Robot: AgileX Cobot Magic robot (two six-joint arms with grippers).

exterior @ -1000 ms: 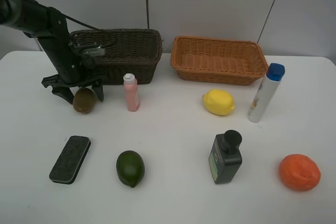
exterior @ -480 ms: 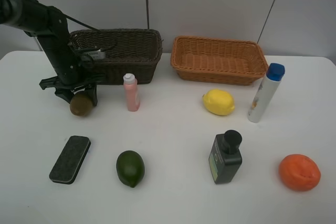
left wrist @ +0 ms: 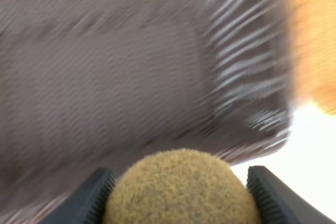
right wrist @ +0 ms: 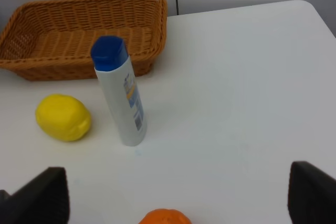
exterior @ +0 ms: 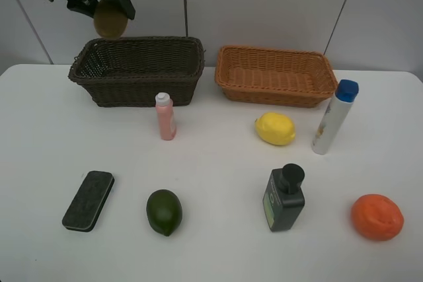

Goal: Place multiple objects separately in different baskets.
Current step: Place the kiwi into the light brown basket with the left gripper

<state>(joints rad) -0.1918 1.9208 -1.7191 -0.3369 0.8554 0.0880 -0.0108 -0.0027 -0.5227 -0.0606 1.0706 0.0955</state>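
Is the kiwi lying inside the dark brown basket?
No, the kiwi is clamped in the left end effector, held in the air above the dark brown basket.

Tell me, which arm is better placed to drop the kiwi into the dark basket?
Left. The left gripper holds the kiwi above the dark basket; the right gripper hangs open by the tube.

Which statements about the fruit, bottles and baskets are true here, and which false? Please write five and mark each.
1. The left end effector holds the kiwi above the dark brown basket. True.
2. The lemon lies inside the orange-tan basket. False: it lies on the table in front of it.
3. The blue-capped tube stands upright. True.
4. The pink bottle is in the dark brown basket. False: it stands on the table before it.
5. The right end effector is open. True.
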